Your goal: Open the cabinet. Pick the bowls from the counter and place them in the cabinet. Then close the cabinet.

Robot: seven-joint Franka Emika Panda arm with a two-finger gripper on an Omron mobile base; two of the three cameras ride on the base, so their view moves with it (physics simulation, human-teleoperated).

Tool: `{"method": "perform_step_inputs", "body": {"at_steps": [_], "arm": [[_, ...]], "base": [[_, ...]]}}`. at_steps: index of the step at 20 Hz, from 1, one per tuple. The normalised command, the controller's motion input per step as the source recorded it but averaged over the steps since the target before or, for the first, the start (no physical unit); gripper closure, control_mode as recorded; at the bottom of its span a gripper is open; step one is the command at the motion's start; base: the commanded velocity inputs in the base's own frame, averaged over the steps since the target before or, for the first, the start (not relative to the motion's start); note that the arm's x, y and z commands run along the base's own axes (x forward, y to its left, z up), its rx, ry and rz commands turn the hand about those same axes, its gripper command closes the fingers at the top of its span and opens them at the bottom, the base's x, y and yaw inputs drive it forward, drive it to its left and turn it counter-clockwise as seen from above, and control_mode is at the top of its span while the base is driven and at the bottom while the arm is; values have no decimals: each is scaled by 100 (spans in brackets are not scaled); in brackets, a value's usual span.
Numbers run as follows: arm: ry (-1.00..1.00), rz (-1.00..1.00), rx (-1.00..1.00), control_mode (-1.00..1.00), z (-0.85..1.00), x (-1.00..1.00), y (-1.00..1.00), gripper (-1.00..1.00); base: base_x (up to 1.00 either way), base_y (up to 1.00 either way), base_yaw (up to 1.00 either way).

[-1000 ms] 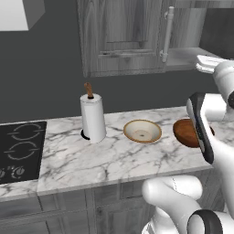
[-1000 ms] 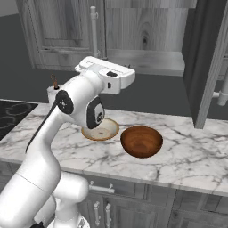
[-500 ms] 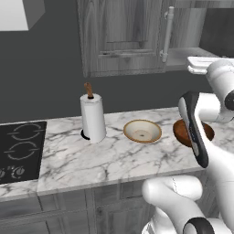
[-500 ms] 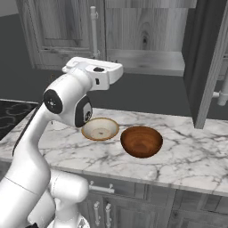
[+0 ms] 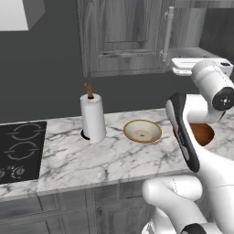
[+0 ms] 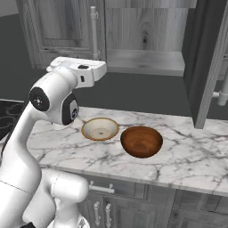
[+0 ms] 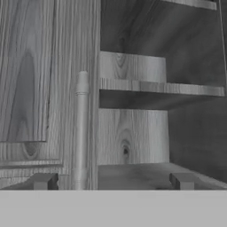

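Left base view, arm: since a second ago the arm has swung its upper links leftward, so the white hand now sits high at the right edge, level with the foot of the cabinet [image 5: 123, 41].
Left base view, bowls: the cream bowl [image 5: 142, 131] rests mid-depth on the counter [image 5: 91, 160], right of the paper towel roll [image 5: 93, 118]; the reddish-brown bowl [image 5: 201, 133] lies nearer the counter's right end, partly hidden by the arm. Neither has shifted.
Right base view, cabinet: the right door [image 6: 209, 62] stands swung out wide and the lower shelf [image 6: 147, 62] is bare; the left door with its silver bar handle [image 6: 94, 31] is shut.
Right base view, bowls: cream bowl and reddish-brown bowl [image 6: 141, 141] sit just beside each other, nearer the back wall than the front edge, both untouched.
Right base view, arm: the hand has pulled away from over the bowls toward the left door's handle.
Hand view, end effector: the end effector [image 7: 113, 181] is spread wide and empty, its tips framing the left door's edge and the open interior, with the handle just right of the left tip.
Meaning: opening looks half done or enough for access. The likely choice is to pull the left door or go down for a bowl.
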Motion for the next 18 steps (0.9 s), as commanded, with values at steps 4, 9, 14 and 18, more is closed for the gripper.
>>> {"method": "perform_step_inputs", "body": {"at_steps": [4,9,14,18], "arm": [[0,12,0,-100,0,21,51,-100],[-2,9,0,-100,0,24,31,-100],[-3,7,0,-100,-1,32,3,-100],[-9,4,0,-100,0,16,-5,-100]], "base": [[0,0,0],[0,0,0],[0,0,0],[0,0,0]]}}
